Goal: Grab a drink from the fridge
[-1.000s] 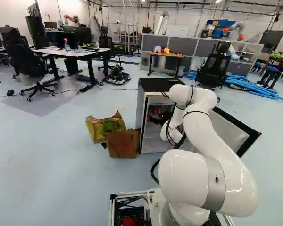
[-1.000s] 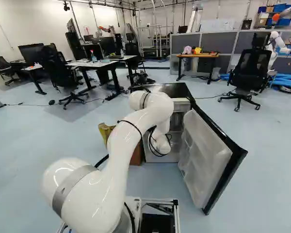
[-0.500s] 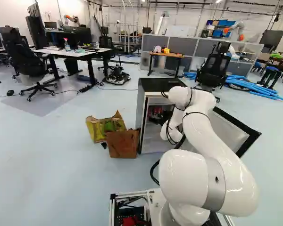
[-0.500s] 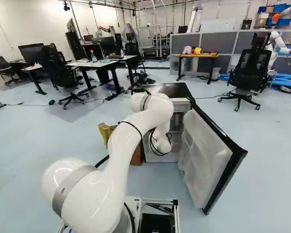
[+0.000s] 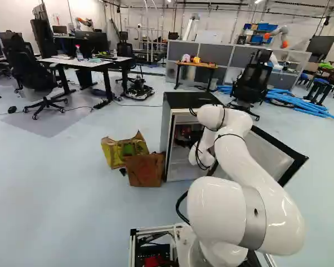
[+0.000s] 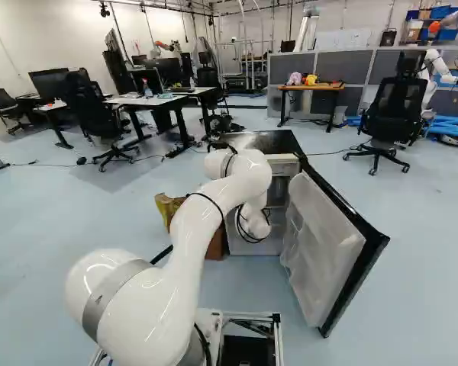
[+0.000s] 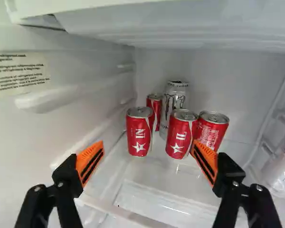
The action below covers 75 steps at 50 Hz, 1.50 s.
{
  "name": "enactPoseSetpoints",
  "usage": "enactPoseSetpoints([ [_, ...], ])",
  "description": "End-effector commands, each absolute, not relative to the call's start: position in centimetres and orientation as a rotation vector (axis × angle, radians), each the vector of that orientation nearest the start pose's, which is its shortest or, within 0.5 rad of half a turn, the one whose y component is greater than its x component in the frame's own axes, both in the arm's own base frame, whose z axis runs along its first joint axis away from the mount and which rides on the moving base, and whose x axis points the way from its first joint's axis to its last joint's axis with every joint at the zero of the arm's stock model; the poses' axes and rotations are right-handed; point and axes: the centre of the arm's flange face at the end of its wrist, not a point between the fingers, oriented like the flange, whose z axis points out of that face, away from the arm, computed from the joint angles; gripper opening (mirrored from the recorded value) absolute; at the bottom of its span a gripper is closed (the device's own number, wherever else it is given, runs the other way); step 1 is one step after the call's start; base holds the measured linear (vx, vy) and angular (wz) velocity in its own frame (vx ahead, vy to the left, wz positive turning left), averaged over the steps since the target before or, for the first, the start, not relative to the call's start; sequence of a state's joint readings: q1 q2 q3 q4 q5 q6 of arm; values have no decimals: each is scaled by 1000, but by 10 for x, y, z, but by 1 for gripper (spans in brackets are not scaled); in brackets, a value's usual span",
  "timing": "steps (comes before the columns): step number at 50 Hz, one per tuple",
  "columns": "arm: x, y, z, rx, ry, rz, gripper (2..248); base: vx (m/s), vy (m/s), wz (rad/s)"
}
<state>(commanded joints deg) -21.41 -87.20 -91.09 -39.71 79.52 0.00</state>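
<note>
Item, nearest: one white arm (image 5: 261, 167), reaching into the fridge (image 5: 190, 99), twelve being straight ahead of the base. Item: fridge door (image 6: 324, 252), swung wide, at one o'clock. Item: brown paper bag (image 5: 145, 169), beside the fridge, at eleven. Item: gripper (image 7: 147, 144), inside the fridge, released, orange pads well spread, nothing held. Onward, twelve is the gripper's own heading. Item: front red can (image 7: 139, 133), upright, at twelve, apparently the easiest drink to take. Item: second red can (image 7: 181, 134), upright, just beside it towards one. Item: third red can (image 7: 212, 130), at one; whether the nearer fingertip touches it cannot be told. Item, farther: tall silver can (image 7: 175, 102) and rear red can (image 7: 155, 105), behind the front pair. Handling note, by judgement: centre on the twelve o'clock can, narrow the spread so that one finger enters the slim gap between the front pair, advance level until the pads flank its body, close evenly, then lift slightly before backing out; a skewed entry could topple the neighbours.
</note>
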Motion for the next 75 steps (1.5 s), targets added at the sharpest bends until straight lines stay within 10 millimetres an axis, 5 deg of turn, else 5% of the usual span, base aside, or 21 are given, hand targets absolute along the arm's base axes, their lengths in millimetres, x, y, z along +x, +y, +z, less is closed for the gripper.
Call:
enactPoseSetpoints([
  [31, 625, -180, -49, -2204, -425, -1945, 247, 0, 0, 0],
  [42, 625, -180, -49, -2204, -425, -1945, 214, 0, 0, 0],
  [62, 625, -180, -49, -2204, -425, -1945, 213, 0, 0, 0],
  [75, 625, -180, -49, -2204, -425, -1945, 178, 0, 0, 0],
])
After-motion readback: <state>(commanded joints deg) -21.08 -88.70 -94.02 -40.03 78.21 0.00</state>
